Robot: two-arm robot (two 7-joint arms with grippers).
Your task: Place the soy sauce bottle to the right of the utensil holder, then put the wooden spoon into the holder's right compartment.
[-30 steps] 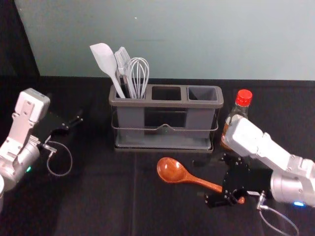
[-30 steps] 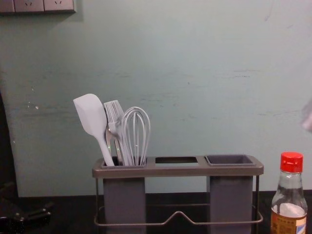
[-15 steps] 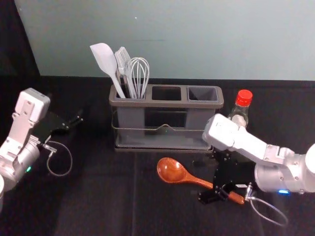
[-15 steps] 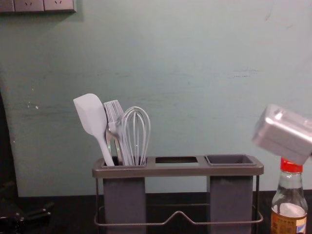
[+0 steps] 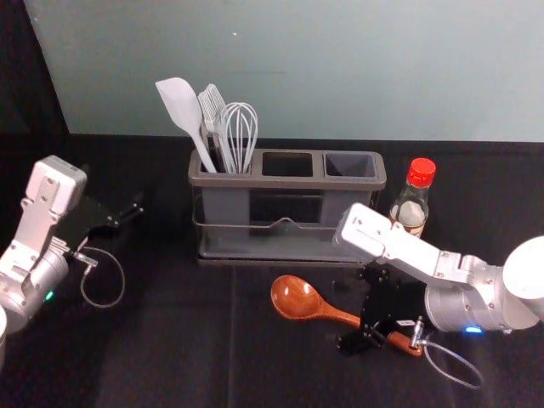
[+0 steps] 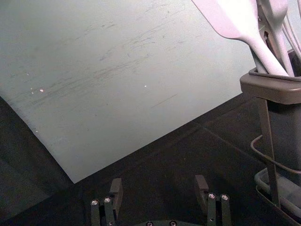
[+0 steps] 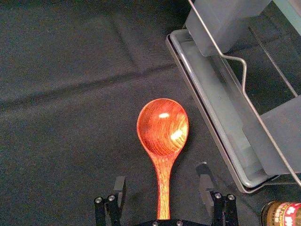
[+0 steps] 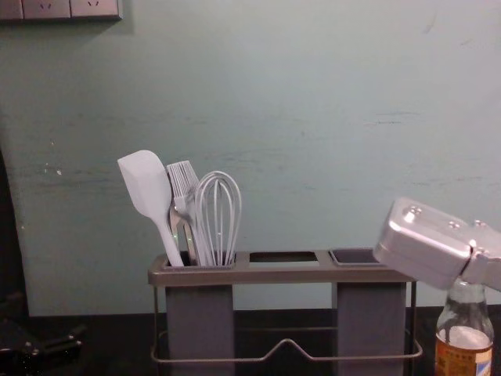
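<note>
Both stand wide open: my right pincer, straddling the handle of the glossy reddish-brown wooden spoon in front of the grey plastic utensil holder, and my left pincer, parked at left. Right of the holder stands the red-capped, clear glass soy sauce bottle.

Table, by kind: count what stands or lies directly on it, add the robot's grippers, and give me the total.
Utensil holder: 1
Soy sauce bottle: 1
Wooden spoon: 1
Grippers: 2 (left gripper, open, left of the holder; right gripper, open, around the spoon's handle)
Total: 5
</note>
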